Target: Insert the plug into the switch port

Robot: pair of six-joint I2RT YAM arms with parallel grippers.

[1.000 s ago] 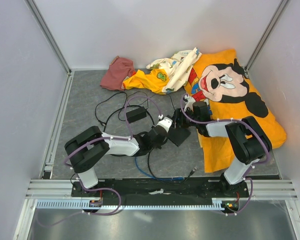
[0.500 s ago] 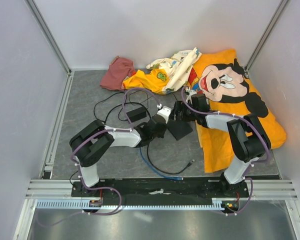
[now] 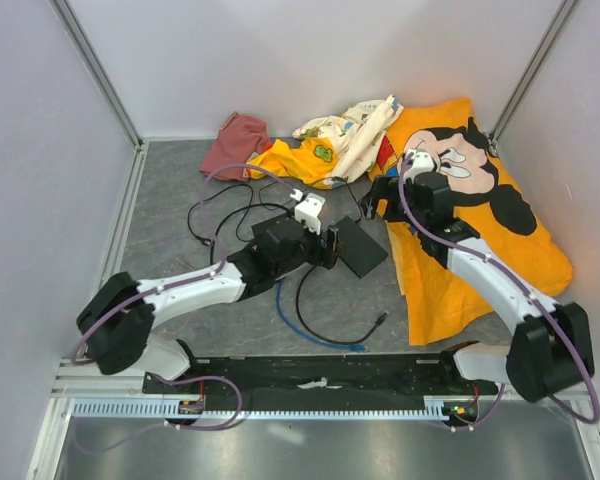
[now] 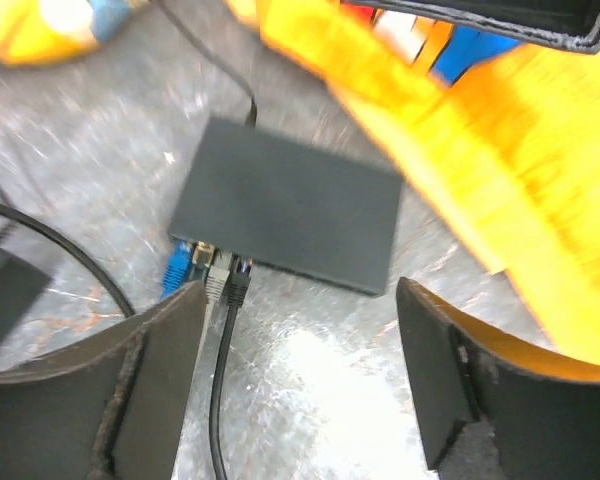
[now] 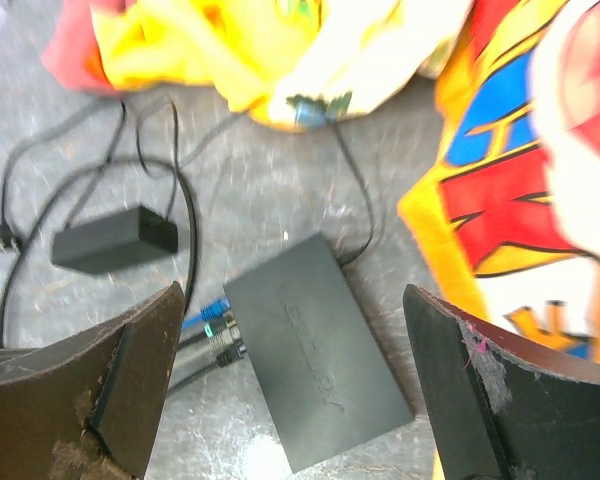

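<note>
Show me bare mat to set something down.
Freest: mat strip between the side rail and the black cable loops, up to the red cloth. Smaller patch nearside of the switch, beside the orange cloth. Crowded: centre, blue cable and loops tangled at the switch.

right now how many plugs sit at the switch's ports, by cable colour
blue-cable plug: 1
black-cable plugs: 2
total at the switch: 3
</note>
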